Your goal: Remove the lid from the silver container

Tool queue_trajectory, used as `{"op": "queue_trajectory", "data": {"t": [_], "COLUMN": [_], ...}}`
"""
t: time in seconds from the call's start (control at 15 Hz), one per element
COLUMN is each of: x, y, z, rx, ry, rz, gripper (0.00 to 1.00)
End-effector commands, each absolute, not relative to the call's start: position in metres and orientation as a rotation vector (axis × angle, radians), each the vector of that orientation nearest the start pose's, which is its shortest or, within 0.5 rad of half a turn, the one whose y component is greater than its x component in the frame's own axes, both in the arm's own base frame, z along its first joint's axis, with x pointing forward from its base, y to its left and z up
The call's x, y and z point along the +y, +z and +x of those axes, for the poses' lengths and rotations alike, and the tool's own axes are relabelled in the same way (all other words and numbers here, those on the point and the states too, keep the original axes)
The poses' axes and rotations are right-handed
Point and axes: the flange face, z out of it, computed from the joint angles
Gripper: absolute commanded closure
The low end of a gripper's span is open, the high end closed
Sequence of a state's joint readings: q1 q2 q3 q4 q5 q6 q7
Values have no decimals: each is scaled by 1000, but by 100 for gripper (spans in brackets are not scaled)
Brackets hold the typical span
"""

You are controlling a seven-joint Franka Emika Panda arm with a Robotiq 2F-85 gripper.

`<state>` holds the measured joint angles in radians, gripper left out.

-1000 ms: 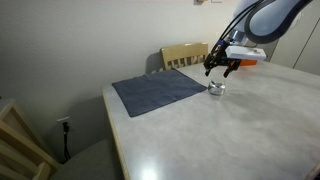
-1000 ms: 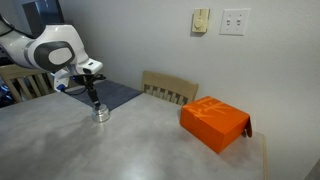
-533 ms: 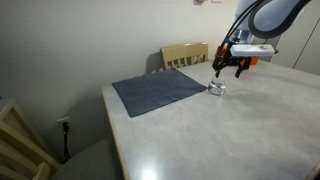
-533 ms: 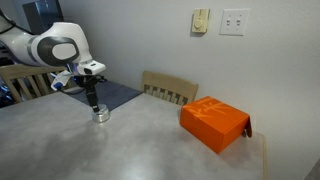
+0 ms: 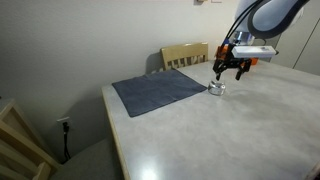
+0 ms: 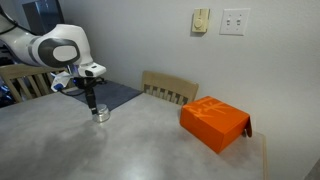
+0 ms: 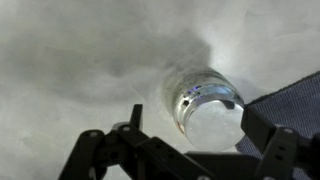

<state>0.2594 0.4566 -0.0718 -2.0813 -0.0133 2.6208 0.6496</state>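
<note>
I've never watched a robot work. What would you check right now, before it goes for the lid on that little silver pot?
1. Jaws open: ok, spread wide in the wrist view.
2. Jaws lined up with the silver container: not ok, it sits nearer one finger.
3. Lid in place: looks ok, though blurred.
4. Jaws low enough to grip: not ok, they hang above the container in both exterior views.
5. Grey cloth out of the way: ok, beside the container.
6. Orange box clear: ok, far off.

Orange box (image 6: 214, 122), dark cloth (image 5: 160, 90) (flat), wooden chair (image 6: 170, 89) behind table (image 6: 130, 152).
</note>
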Motion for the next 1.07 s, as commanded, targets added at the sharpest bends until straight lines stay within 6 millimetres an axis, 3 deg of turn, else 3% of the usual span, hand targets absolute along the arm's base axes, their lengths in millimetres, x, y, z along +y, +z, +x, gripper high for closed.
{"op": "queue_trajectory", "data": {"t": [0.0,0.53,0.6,1.0], "x": [110,116,115,115], "y": [208,192,200,201], "z": [592,605,599,600], "rx": [620,440,507,519], "ry": [-98,100,22,-6], "rz": [-3075,-3179,-3154,-3161], "gripper": [0,0,0,0]}}
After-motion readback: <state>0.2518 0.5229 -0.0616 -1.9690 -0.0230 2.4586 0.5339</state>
